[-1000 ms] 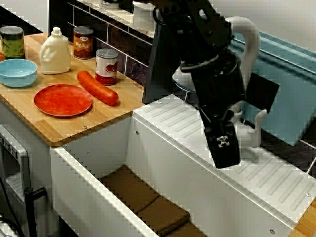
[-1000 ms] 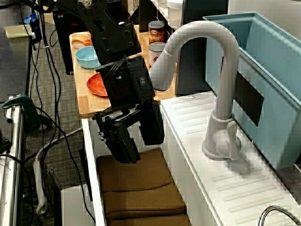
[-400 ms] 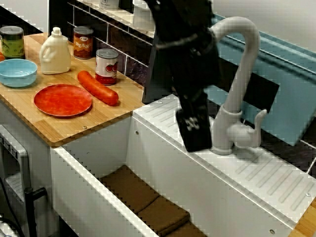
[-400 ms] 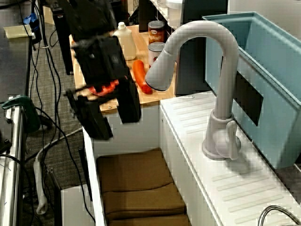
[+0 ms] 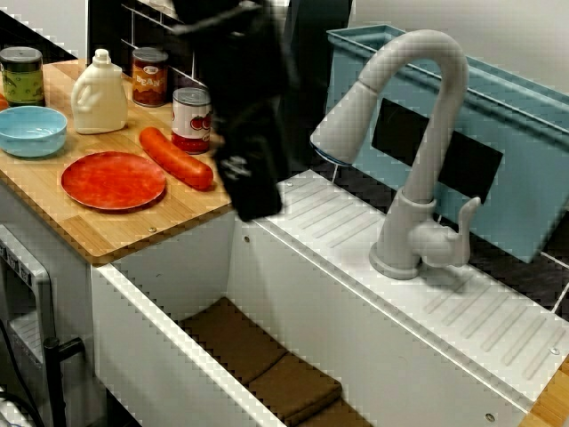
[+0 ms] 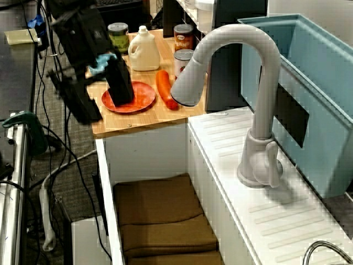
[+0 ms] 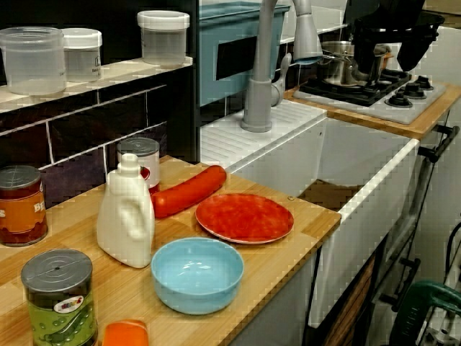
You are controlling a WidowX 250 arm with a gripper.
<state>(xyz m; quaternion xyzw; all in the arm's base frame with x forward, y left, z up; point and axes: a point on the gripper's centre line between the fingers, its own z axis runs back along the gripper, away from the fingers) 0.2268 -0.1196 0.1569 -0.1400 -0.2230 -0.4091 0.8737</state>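
My gripper (image 6: 106, 107) is open, its two black fingers spread with nothing between them. In the view along the sink it hangs over the wooden counter's front edge, one finger (image 6: 119, 85) covering part of the red plate (image 6: 142, 96). In the view from the front the gripper (image 5: 253, 200) is a dark blur just right of the red sausage (image 5: 175, 158) and the plate (image 5: 113, 180). In the view from the counter's end, only dark arm parts (image 7: 392, 29) show at the top right, and plate (image 7: 245, 216) and sausage (image 7: 189, 191) lie side by side.
On the counter stand a white jug (image 5: 100, 93), a red-labelled can (image 5: 192, 120), a blue bowl (image 5: 31, 130) and a green can (image 5: 21, 76). To the right are the sink (image 5: 169, 307) with brown pads, a grey faucet (image 5: 418, 160) and a blue bin (image 5: 524, 169). A stove with a pot (image 7: 346, 65) lies beyond.
The arm has swung left and upward, from over the sink beside the faucet to the wooden counter's corner near the plate. Its fingers stayed open and empty.
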